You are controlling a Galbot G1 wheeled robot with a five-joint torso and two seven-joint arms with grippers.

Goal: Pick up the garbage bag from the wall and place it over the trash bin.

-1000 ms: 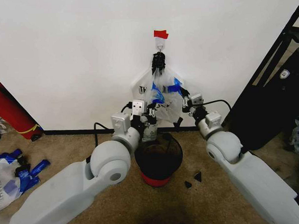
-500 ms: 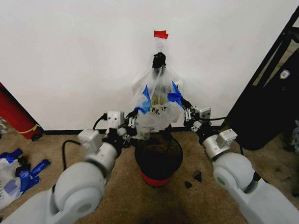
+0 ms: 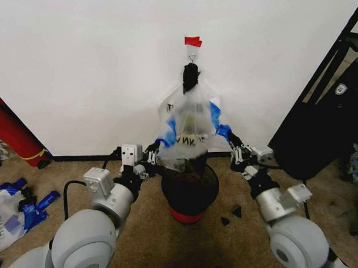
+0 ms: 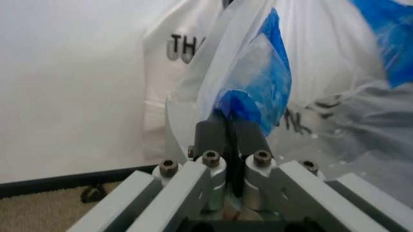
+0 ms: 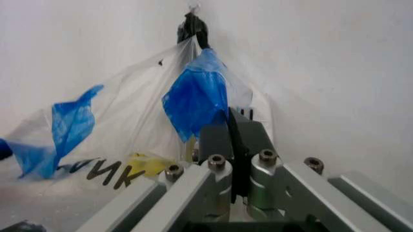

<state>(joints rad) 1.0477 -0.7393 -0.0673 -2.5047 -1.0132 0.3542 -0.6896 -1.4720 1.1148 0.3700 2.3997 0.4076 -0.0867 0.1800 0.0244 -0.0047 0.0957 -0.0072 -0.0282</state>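
Note:
The see-through garbage bag (image 3: 189,126) with blue handles hangs by a black knot (image 3: 190,78) from a hook under red tape (image 3: 192,41) on the white wall (image 3: 76,67). Its lower part is spread just above the black wire-mesh trash bin (image 3: 190,189) with a red base. My left gripper (image 3: 154,152) is shut on the bag's left blue handle (image 4: 258,82), the fingers (image 4: 210,135) pinching the plastic. My right gripper (image 3: 233,142) is shut on the right blue handle (image 5: 197,96). An opaque white "THANK YOU" bag (image 4: 164,72) hangs behind the garbage bag.
A red cylinder (image 3: 11,137) leans at the left wall. White-and-blue bags (image 3: 14,210) lie on the carpet at the left. A large black bulk (image 3: 326,126) stands at the right. Small black scraps (image 3: 232,214) lie beside the bin.
Both grippers have moved down and apart while holding the blue handles, pulling the bag's lower part wider above the bin. The bag's top stays on the hook.

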